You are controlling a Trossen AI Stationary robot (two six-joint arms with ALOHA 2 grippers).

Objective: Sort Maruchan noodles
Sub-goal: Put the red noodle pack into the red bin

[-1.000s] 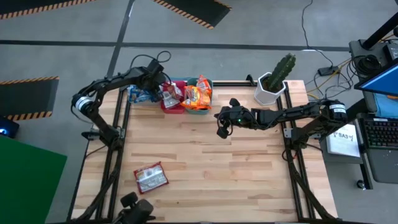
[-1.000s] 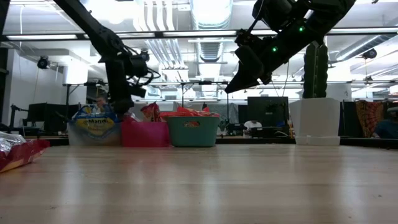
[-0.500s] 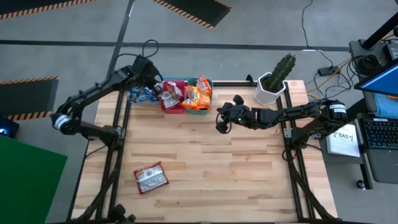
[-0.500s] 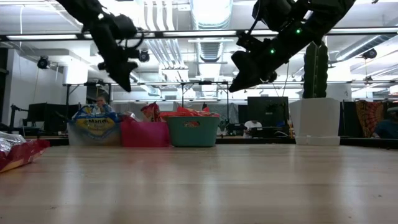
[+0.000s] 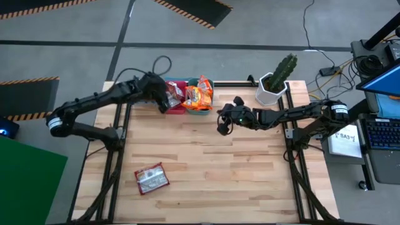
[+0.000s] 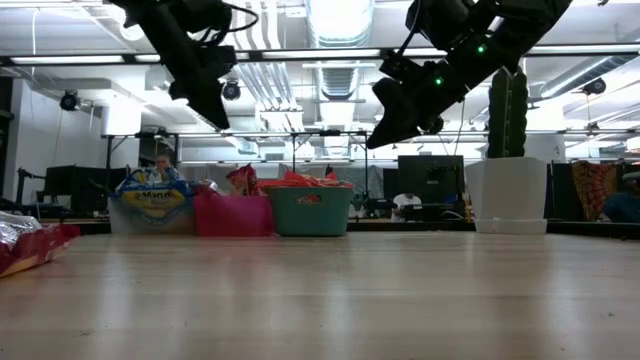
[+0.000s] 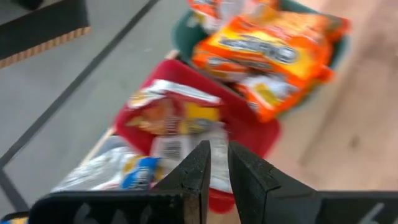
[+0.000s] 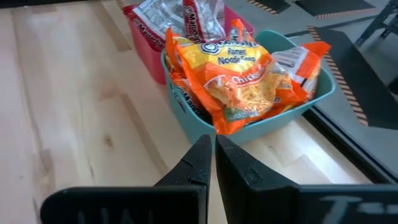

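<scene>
Hovering over the wooden table (image 5: pixel 237 169), both arms are carrying nothing.
Three bins are lining the far edge: a clear bin (image 6: pixel 152 212) with blue packets, a red bin (image 7: pixel 249 134) with red packets (image 7: pixel 177 112), a teal bin (image 8: pixel 292 118) with orange Maruchan noodles (image 8: pixel 230 78). One red packet (image 5: pixel 152 179) is lying alone near the front-left corner. The left gripper (image 5: pixel 164 102) is hanging above the red bin, fingers nearly pressed together, empty. The right gripper (image 5: pixel 222 127) is floating mid-table, pinched closed, empty.

Clear bin (image 5: pixel 139 95) under left arm
</scene>
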